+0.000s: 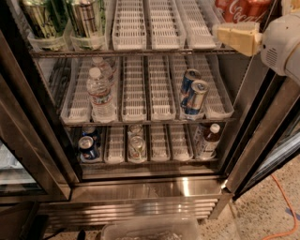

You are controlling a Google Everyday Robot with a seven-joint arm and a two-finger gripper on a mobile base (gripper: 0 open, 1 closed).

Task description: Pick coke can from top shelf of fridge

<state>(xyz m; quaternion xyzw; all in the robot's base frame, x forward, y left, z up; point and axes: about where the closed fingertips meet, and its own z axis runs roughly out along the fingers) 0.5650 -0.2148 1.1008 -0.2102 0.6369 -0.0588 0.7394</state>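
Red coke cans (240,9) with white script stand at the far right of the top shelf (159,28), which carries pale slotted lane trays. My gripper (236,37), cream-coloured on a white arm (281,44), reaches in from the upper right. It sits just below and in front of the coke cans, at the level of the top shelf's front edge. The fridge (140,192) stands open in front of me, with a steel louvred base.
Tall green cans (44,18) stand at the top left. The middle rack holds water bottles (101,93) and blue-and-silver cans (194,96). The bottom rack holds cans (88,146) and a bottle (208,140). The dark door frame (260,140) is at the right. A clear bin (150,229) and an orange cable (287,201) lie on the floor.
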